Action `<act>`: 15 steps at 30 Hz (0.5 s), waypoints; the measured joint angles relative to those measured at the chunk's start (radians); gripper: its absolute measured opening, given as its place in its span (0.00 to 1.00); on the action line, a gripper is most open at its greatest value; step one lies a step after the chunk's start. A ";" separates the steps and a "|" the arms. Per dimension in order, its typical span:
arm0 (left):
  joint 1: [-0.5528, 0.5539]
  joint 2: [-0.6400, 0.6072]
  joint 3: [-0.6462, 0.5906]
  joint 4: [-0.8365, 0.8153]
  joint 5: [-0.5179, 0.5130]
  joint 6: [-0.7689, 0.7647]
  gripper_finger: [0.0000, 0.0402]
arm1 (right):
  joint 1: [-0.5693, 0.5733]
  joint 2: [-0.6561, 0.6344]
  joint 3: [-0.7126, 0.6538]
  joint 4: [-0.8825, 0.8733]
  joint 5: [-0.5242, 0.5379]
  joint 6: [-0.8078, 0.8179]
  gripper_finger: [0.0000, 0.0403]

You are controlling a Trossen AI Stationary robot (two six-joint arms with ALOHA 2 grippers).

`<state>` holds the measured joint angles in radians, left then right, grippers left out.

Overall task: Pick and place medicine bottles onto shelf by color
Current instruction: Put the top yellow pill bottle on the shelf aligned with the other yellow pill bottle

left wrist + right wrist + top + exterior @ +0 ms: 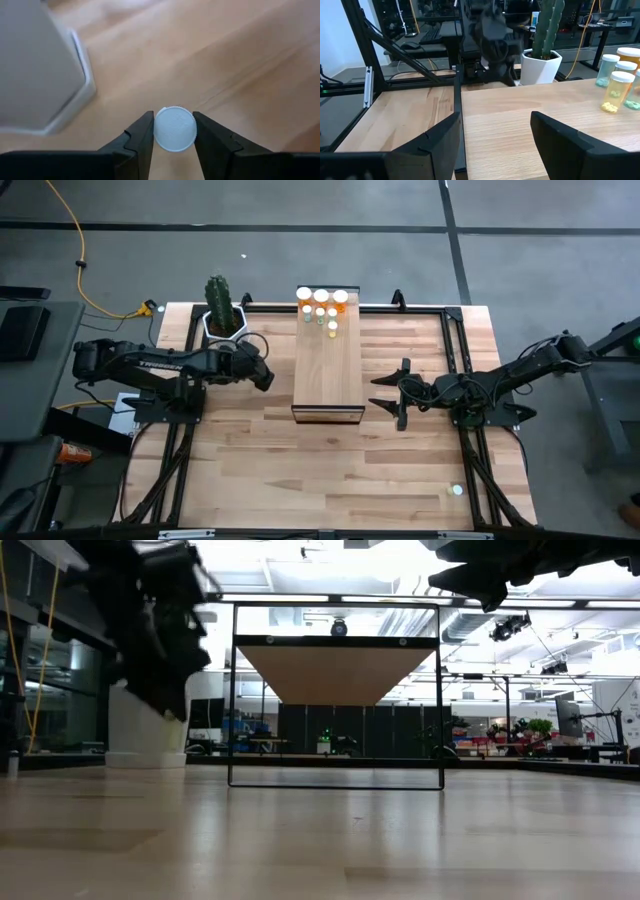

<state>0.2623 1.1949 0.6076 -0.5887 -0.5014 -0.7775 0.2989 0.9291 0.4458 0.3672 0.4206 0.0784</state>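
Wood tabletop (300, 470) lay under me, open workshop room beyond. The shelf (327, 370) stood mid-tabletop, medicine bottles (322, 308) clustered at its far end. A cactus pot (223, 320) sat beside my left hand (173, 131), which clasped a white-capped bottle (174, 128). My right hand (385, 392) hung released, near the shelf.

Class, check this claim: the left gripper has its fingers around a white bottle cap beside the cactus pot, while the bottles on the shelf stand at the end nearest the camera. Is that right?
Not quite. In the high view the bottles stand at the shelf's far end, level with the cactus pot, not the near end. The left gripper does have its fingers around a white cap beside the pot.
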 joint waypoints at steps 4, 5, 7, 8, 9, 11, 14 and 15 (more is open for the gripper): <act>0.000 -0.010 0.147 -0.116 -0.008 0.063 0.29 | 0.000 0.000 0.000 0.000 0.000 0.000 0.58; 0.000 -0.012 0.192 -0.142 -0.019 0.081 0.28 | 0.000 0.000 0.000 0.000 0.000 0.000 0.58; -0.002 -0.012 0.278 -0.193 -0.045 0.117 0.28 | 0.000 0.000 0.000 0.000 0.000 0.000 0.58; -0.003 -0.012 0.323 -0.213 -0.055 0.135 0.27 | 0.000 0.000 0.000 0.000 0.000 0.000 0.58; -0.002 -0.012 0.365 -0.221 -0.061 0.159 0.27 | 0.000 0.000 0.000 0.000 0.000 0.000 0.58; -0.002 -0.012 0.445 -0.223 -0.067 0.206 0.27 | 0.000 0.000 0.000 0.000 0.000 0.000 0.58; -0.002 0.001 0.551 -0.219 -0.067 0.283 0.27 | 0.000 0.000 0.000 0.000 0.000 0.000 0.58; -0.002 0.011 0.582 -0.219 -0.060 0.303 0.27 | 0.000 0.000 0.000 0.000 0.000 0.000 0.58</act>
<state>0.2600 1.2057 1.1899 -0.8081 -0.5616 -0.4748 0.2989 0.9291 0.4458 0.3676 0.4206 0.0784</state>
